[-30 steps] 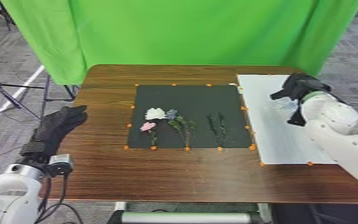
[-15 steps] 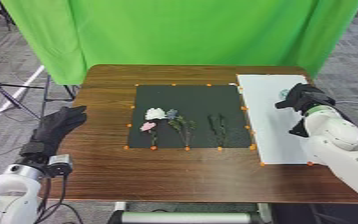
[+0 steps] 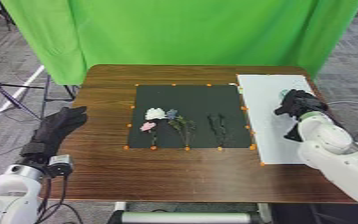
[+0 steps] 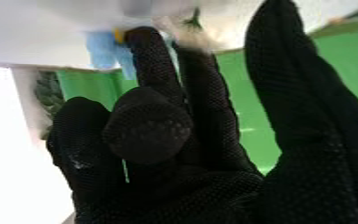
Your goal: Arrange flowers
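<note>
Three blooms, a white one [image 3: 155, 114], a blue one [image 3: 171, 114] and a pink one [image 3: 148, 127], lie well to the left of our right hand [image 3: 300, 104], on the mat [image 3: 193, 95], with two dark sprigs [image 3: 217, 125] nearer to that hand. We'd say they are spread flat so each stem can be picked up on its own. And look at the stems: they run roughly near to far, heads away from us, cut ends towards our side, a lie that should suit a pinch from above. Our right hand is over the white board [image 3: 275, 142], its fingers partly curled and the thumb apart; whether it touches the clear, greenish thing [image 3: 285, 93] just beyond it, we cannot tell. That's probably the vase, and setting it upright looks like the step in hand, with the flowers still to go in. Its long axis? Hidden, we can't call it. Over on the other side, our left hand [image 3: 60, 124] rests with fingers extended, well apart from the blooms, likely leaving room for the right.
</note>
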